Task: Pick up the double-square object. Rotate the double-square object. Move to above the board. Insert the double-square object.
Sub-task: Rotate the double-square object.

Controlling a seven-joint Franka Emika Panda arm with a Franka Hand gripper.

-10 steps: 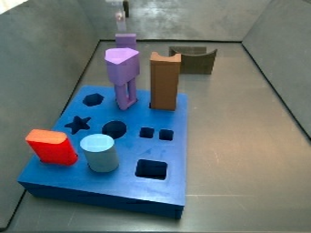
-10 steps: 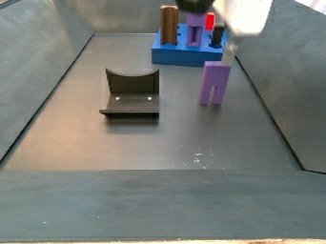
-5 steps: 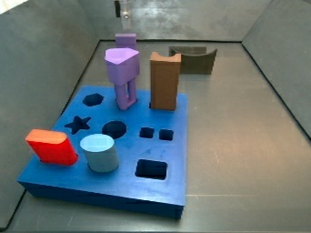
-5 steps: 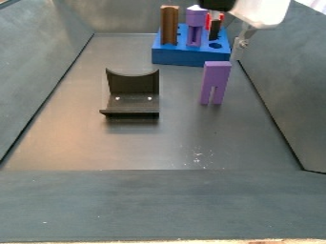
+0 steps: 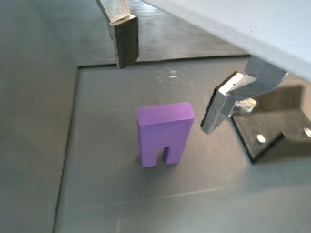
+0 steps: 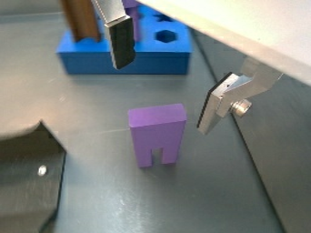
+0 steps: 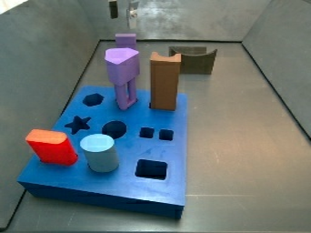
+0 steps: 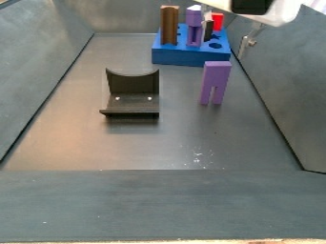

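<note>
Double-square object (image 8: 215,82) upright beneath open pincer (image 6: 165,75).

tool (image 6: 166,73) raised high, fingers (image 6: 120,41) spread wide, empty

— What does your bin look like around the work?
— My floor (image 8: 152,133) is dark, matte grey, with a few pale specks right of centre in a side view. Grey walls slope up on the left (image 8: 38,76) and right (image 8: 287,105).
— And the far end?
— A brushed back wall (image 7: 195,20), catching soft light. My gripper (image 8: 245,36) hangs at the upper right, fingers spread.
</note>
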